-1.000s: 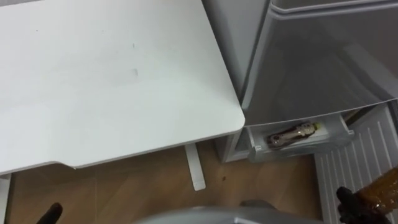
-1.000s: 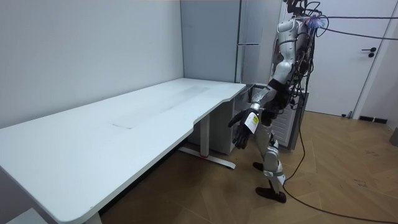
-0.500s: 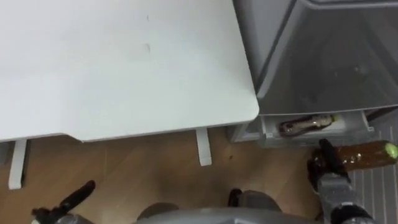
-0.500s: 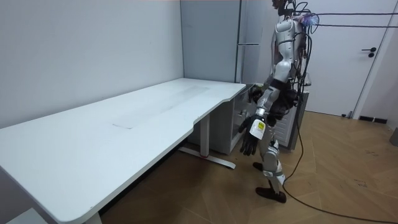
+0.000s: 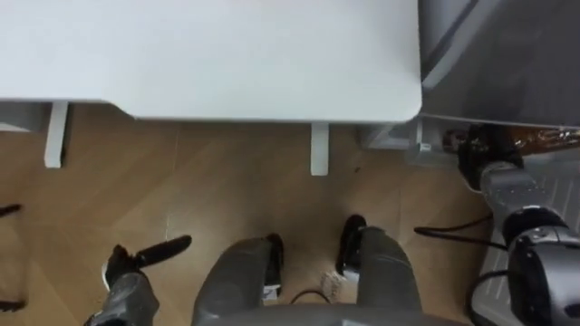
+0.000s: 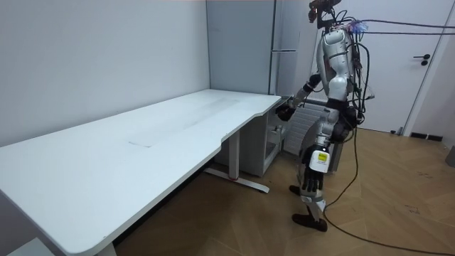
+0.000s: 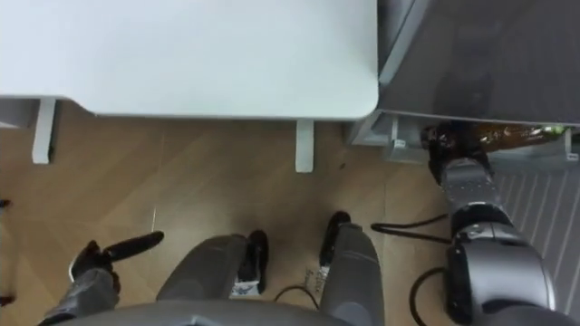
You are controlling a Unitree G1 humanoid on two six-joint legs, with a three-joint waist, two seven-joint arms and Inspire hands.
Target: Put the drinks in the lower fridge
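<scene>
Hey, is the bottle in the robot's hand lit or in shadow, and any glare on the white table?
Left eye view: the bottle in the right hand sits in the dim band below the fridge front and looks dark. Same view: the table top is evenly bright, with no hard glare spot. Room view: the floor under the table lies in shadow.

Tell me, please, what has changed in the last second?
The right hand, fingers still closed round the brown bottle, moved from the robot's right and reached forward to the open drawer at the fridge's foot. The left hand swung back beside the leg, open. The view tipped downward; the table did not move.
</scene>
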